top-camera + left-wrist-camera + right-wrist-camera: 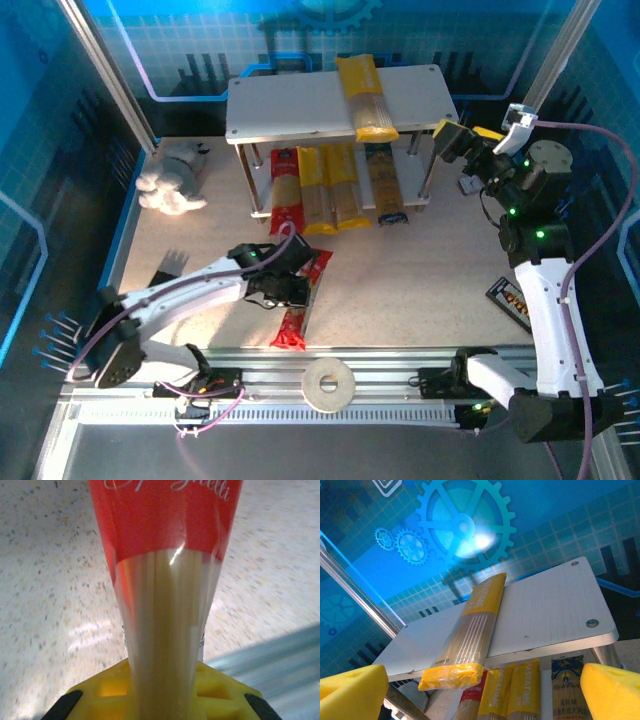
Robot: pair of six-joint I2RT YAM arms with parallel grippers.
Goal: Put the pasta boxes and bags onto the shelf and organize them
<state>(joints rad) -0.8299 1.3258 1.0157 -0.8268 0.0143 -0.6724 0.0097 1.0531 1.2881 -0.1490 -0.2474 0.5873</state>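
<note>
The left hand (295,285) is clamped on the red spaghetti pack (297,322), which is lifted off the surface (420,260), its tail trailing back toward the arm's base. In the left wrist view the pack (170,525) runs forward out of the closed yellow fingers (100,692). Ahead of that hand, well apart, stands the shelf (300,105). Its lower board carries a second red pack (285,190), two yellow packs (343,185) and the clear blue-ended pack (385,180), and a top yellow pack (365,95) lies across the upper board. The right hand (465,135), fingers spread and holding nothing, hovers just beside the shelf's right end, facing it. The step appears to be collecting the last loose pack. Next it needs carrying forward to the bare stretch of upper board, laid parallel to the pack there.
</note>
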